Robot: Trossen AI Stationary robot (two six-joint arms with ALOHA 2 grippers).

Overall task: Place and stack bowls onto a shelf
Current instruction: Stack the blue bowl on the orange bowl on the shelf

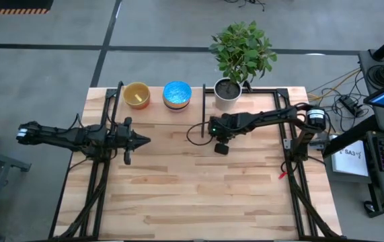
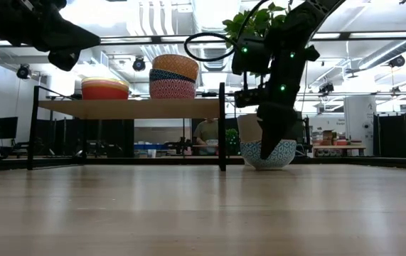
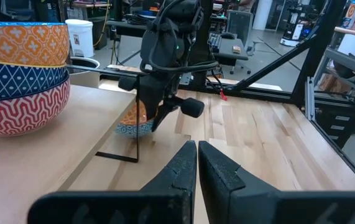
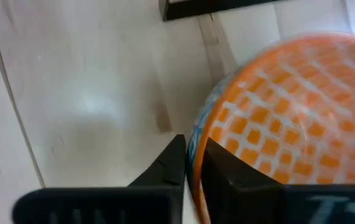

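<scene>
Fingers of the right gripper [image 4: 193, 163] are closed on the rim of a patterned bowl [image 4: 283, 118], orange-checked inside with a blue-and-white patterned outside. One finger sits inside the bowl and the other outside. In the low view this bowl [image 2: 268, 153] appears to sit on the worktop [image 2: 203, 210] just beside the shelf's end post, in front of the white plant pot [image 1: 226, 91]. Whether it is fully down or lifted a hair cannot be settled from that angle.

The shelf [image 2: 128, 108] runs along the far edge of the worktop. It carries two stacks. One is a low stack with a red-orange bowl [image 2: 104, 92] showing at the front and a yellow rim above it. The other, nearer the plant, is a taller stack [image 2: 173, 78] of three patterned bowls: red-and-white at the bottom, dark blue in the middle, orange on top.

The left gripper [image 1: 141, 140] hangs over the worktop in front of the shelf, well apart from the stacks. Its fingers [image 3: 180, 163] are pressed together with nothing between them.
</scene>
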